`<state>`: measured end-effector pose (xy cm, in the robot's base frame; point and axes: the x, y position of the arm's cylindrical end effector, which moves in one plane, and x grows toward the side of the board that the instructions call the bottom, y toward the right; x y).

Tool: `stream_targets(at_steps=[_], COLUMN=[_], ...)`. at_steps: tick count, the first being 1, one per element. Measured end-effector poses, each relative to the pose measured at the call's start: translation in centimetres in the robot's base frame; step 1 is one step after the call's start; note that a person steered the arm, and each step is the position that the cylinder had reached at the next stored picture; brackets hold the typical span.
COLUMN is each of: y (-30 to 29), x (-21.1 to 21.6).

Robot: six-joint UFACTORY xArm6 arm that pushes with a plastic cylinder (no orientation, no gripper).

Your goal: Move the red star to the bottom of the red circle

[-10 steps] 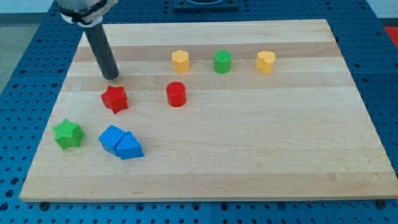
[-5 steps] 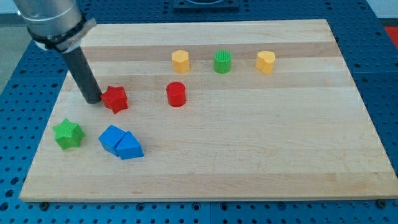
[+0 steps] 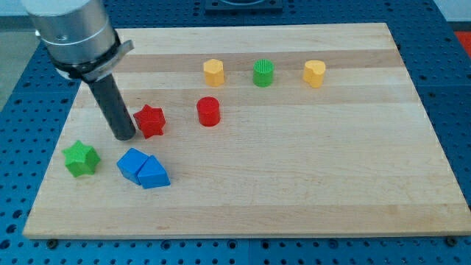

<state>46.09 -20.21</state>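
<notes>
No hand is fitted; the arm ends in a dark rod, so nothing can be said to be apart, together or clamped. My tip is seen resting on the table, touching or just beside the left edge of the red star, at a slightly lower level in the view.

The red star is seen as a small, squat block with short blunt points and a flat top face. No long axis can be made out; one point is directed toward the view's top.

The red circle, a short upright cylinder, is found near the star, to the view's right and slightly higher. A green star lies toward the bottom left, and two blue blocks touch each other below the red star. Along the top a yellow block, a green cylinder and another yellow block are ranged.

The table is pale wood with lengthwise grain, set on a blue perforated base.
</notes>
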Motion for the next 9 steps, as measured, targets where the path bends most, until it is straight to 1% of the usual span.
stream_targets(at_steps=[1, 2, 3, 4, 5, 6, 8, 9], y=[-3.3, -4.5, -4.1, -4.1, -2.5, 0.5, 4.6, 5.5], x=[-2.8, -6.2, -8.4, -8.3, -6.7, -4.1, -2.8, -2.6])
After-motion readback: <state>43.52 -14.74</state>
